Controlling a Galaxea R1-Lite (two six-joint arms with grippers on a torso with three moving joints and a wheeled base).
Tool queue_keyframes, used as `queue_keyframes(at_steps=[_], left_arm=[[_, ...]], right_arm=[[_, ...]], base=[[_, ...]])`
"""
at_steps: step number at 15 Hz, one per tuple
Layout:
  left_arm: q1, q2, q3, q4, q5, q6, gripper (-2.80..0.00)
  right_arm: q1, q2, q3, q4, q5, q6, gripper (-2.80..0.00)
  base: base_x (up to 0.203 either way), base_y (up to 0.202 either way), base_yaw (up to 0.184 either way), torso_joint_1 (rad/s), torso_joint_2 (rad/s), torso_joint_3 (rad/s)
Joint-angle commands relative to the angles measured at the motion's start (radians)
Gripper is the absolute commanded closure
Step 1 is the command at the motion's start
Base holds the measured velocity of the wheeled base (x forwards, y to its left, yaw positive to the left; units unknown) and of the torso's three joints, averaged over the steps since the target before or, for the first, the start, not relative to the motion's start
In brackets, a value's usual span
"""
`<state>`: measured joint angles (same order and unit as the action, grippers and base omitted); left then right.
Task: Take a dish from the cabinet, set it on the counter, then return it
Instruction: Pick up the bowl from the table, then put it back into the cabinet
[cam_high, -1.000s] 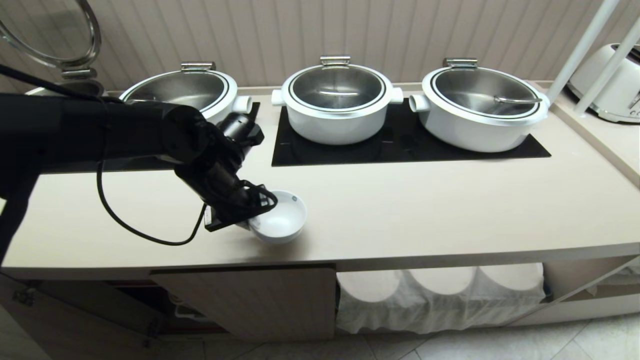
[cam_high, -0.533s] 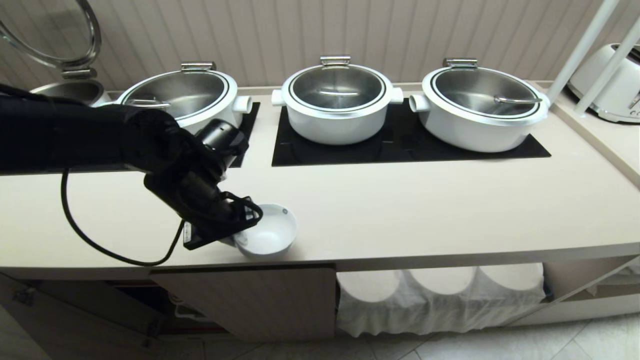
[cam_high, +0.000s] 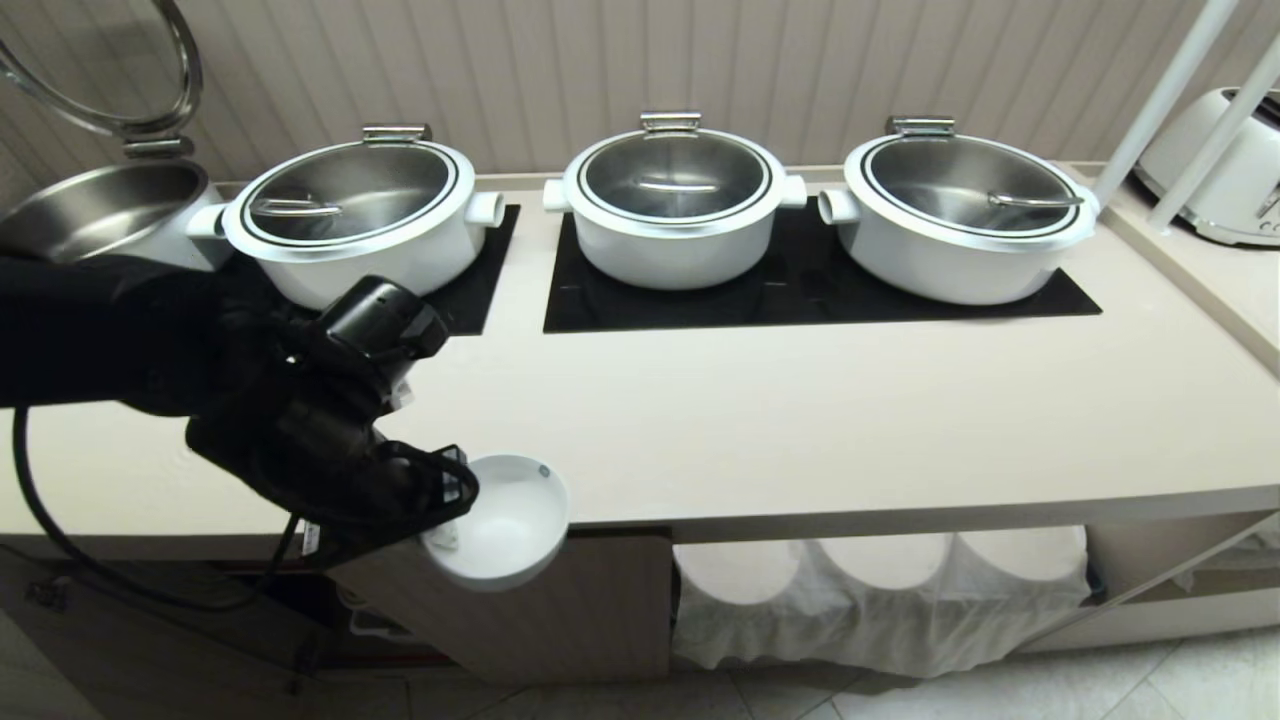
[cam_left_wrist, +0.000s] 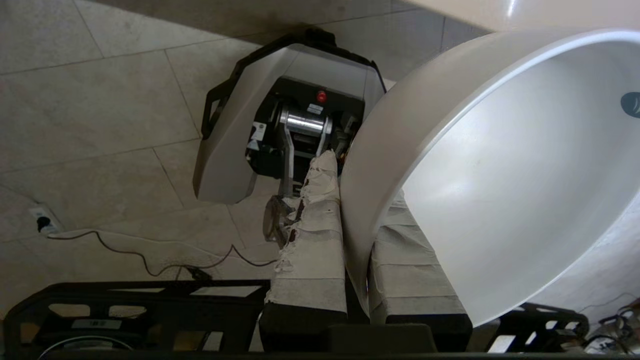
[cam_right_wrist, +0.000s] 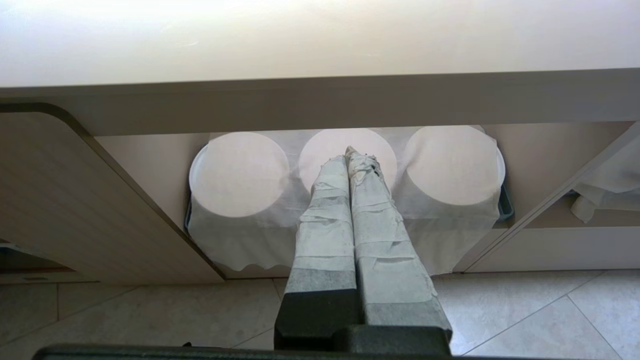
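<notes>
The left hand (cam_high: 440, 520) grips the small round white ceramic bowl (cam_high: 503, 520) by its rim, one taped finger (cam_left_wrist: 312, 235) on the outer wall and the other inside the bowl, both pressed tight against the thin edge. In the head view the bowl hangs in the air at the front lip of the long smooth beige desk (cam_high: 800, 420), partly past that edge and over the top of the beige ribbed cabinet door (cam_high: 530, 610) below it. It touches neither surface, as far as the view tells. A round bowl has no long axis; its mouth faces up and is tipped a little away from the hand, toward the robot's right, so the pale inside and a small dark mark near the far rim show. In the left wrist view the bowl (cam_left_wrist: 500, 175) fills one side, with grey floor tiles (cam_left_wrist: 100, 110) behind it.

On the desk behind stand four white pots with steel-rimmed glass lids (cam_high: 675, 205), set on black inset panels (cam_high: 820, 290).

The right hand (cam_right_wrist: 352, 155) is pressed shut on nothing, its two taped fingers lying flat together, and it points at the open niche under the desk where white cloth (cam_right_wrist: 345, 200) drapes over three round shapes.
</notes>
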<state>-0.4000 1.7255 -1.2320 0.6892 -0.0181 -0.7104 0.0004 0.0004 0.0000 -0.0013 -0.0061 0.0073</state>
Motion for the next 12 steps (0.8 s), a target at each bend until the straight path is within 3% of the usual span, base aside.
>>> queue_keyframes(at_steps=[1,7,10,12], left_arm=[[-0.022,-0.094,0.095,-0.007,0.000,-0.003,0.00],[-0.127,-0.218,0.264,-0.025,0.001,-0.006,0.00],[-0.141,-0.272,0.382,-0.138,0.001,-0.006,0.00],[-0.141,-0.311,0.434,-0.154,0.000,-0.009,0.00]], right_arm=[[0.000,0.000,0.000,0.000,0.000,0.000,0.00],[0.000,0.000,0.000,0.000,0.000,0.000,0.00],[0.000,0.000,0.000,0.000,0.000,-0.001,0.00],[0.001,0.000,0.000,0.000,0.000,-0.001,0.00]], base=[[0.000,0.000,0.000,0.000,0.00,0.000],[0.000,0.000,0.000,0.000,0.00,0.000],[0.000,0.000,0.000,0.000,0.00,0.000],[0.000,0.000,0.000,0.000,0.00,0.000]])
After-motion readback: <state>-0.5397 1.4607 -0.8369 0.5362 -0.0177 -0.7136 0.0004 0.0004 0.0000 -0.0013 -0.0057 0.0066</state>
